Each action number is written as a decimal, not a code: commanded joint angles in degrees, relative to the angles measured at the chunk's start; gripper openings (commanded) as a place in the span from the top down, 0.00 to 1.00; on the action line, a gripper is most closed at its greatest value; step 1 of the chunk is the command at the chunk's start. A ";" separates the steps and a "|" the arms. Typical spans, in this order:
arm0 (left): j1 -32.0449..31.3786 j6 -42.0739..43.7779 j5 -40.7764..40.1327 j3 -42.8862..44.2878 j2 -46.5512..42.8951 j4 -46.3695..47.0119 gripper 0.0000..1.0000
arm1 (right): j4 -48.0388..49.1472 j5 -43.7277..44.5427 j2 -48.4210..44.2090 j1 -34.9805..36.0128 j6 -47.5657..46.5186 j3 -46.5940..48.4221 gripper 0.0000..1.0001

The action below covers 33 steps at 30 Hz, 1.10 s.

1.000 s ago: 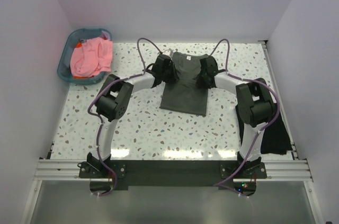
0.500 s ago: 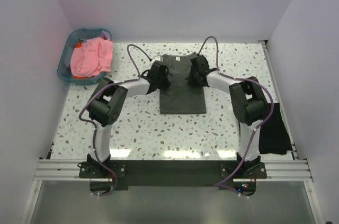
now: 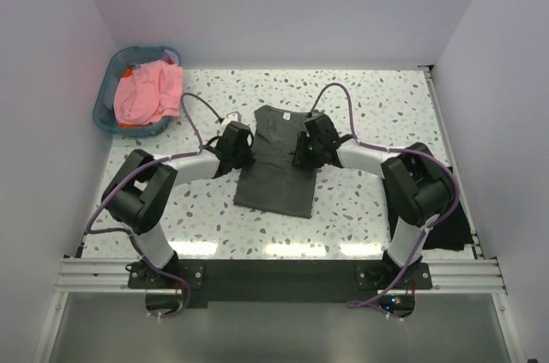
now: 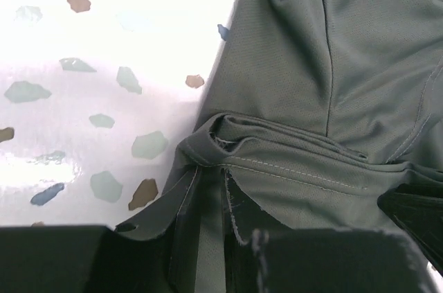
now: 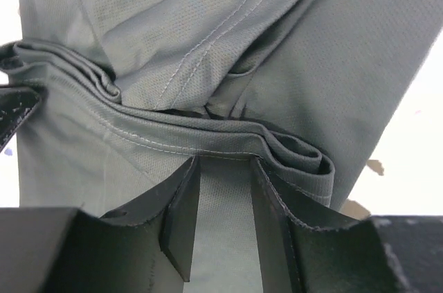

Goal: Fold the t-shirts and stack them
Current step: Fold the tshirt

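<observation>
Olive-grey t-shirt (image 3: 276,157) lies central on worktop (image 3: 360,208), sleeves tucked. Left end effector (image 3: 236,142) pinched narrow on bunched side fold, right end effector opening at opposite edge, likely to free cloth for next fold.

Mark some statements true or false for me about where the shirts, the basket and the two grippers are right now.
1. The left gripper and the right gripper each pinch the olive-grey t-shirt. False: the right gripper is opening.
2. The pink t-shirt lies spread flat on the table. False: it is bunched in the teal basket.
3. A black t-shirt lies at the table's right edge. True.
4. The basket stands at the far right corner. False: it is at the far left corner.
</observation>
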 commanded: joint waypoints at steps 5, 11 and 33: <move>0.44 1.33 0.52 0.50 -5.72 -0.40 0.78 | -3.37 -6.87 -4.29 -0.73 -3.58 1.47 0.58; 0.44 2.65 1.05 2.08 -7.57 -0.58 0.77 | -7.31 -1.71 -4.30 1.29 -5.78 5.86 0.58; 1.76 -0.86 -3.61 -19.70 -28.48 -4.97 0.69 | -10.49 7.54 17.76 12.80 -10.97 20.81 0.65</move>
